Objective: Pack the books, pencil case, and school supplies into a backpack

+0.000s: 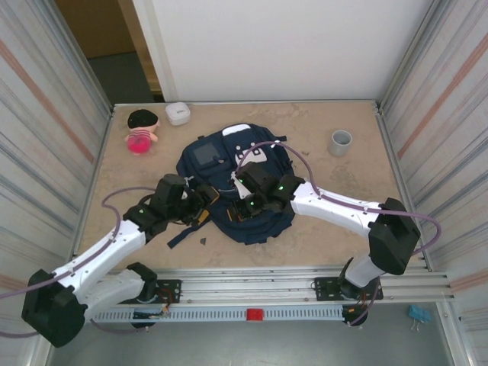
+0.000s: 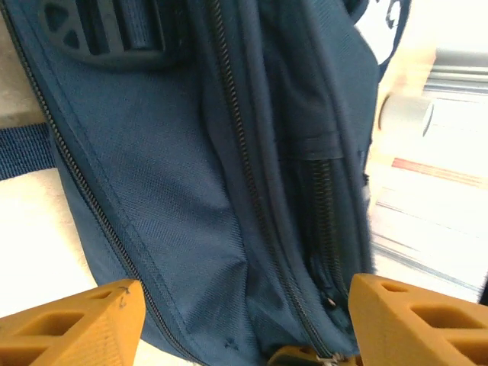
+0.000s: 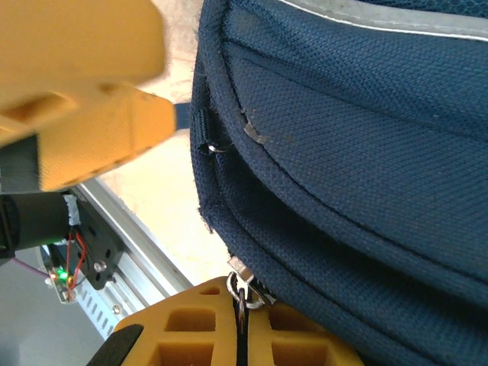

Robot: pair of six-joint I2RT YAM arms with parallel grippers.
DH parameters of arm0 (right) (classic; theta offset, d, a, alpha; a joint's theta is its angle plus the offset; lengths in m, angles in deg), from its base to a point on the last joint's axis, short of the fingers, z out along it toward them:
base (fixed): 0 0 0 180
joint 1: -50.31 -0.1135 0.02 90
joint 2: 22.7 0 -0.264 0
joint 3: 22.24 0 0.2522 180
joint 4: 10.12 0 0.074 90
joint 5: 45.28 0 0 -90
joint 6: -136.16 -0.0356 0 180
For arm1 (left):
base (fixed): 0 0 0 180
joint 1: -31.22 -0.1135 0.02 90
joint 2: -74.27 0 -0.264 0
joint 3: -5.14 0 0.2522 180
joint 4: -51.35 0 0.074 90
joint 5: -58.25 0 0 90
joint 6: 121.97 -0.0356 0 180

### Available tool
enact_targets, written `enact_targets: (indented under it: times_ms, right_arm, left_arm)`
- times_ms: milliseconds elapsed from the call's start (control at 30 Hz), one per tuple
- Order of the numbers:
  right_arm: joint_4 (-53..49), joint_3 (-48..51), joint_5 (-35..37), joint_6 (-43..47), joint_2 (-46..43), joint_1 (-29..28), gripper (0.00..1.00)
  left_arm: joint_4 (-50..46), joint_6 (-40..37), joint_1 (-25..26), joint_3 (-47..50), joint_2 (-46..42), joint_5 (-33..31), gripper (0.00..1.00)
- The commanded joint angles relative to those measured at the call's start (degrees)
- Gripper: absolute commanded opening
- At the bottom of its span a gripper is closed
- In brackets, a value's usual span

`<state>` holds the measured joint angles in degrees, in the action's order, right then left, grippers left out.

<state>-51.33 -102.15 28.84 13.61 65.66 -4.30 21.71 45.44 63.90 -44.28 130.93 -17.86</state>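
Navy backpack (image 1: pixel 217 164) flat on table centre, front face up, white patches at far end, strap trailing near-left.

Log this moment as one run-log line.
backpack: flat on table | left gripper: open, straddling its zippered side | right gripper: shut on zipper pull

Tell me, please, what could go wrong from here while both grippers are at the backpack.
1. The right gripper is shut on the small metal zipper pull alone. It may slip out under a hard pull.
2. The left gripper stands open over the fabric of the backpack, not clamped. The bag might slide with the pull, or loose fabric could jam the zipper.
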Motion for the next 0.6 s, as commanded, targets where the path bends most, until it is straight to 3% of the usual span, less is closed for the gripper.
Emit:
enact_targets:
  times_ms: [0,100,200,300,400,567]
  right_arm:
    - [1.6,0.6,-1.9,0.2,-2.6,0.2,0.0]
    - [1.7,0.8,-2.2,0.3,-2.9,0.0,0.0]
    - [0.6,0.9,-2.2,0.6,-3.8,0.1,0.0]
    - [-2.0,1.3,-2.3,1.2,-6.0,0.8,0.0]
    - [-6.4,1.9,-2.9,2.2,-8.9,2.6,0.0]
    - [-12.5,4.9,-2.6,2.8,-14.9,6.3,0.0]
  left_arm:
    - [8.5,4.4,0.9,-0.2,3.3,-0.9,0.68]
    - [12.4,4.6,1.6,-1.1,7.5,-0.2,0.6]
    - [13.7,4.4,2.0,-2.0,10.1,0.0,0.45]
    - [9.3,1.0,0.4,-2.3,10.4,-0.7,0.2]
    - [3.2,-4.3,-3.1,-2.3,9.2,-1.0,0.01]
    - [-3.3,-12.7,-9.4,-2.2,6.7,0.0,0.0]
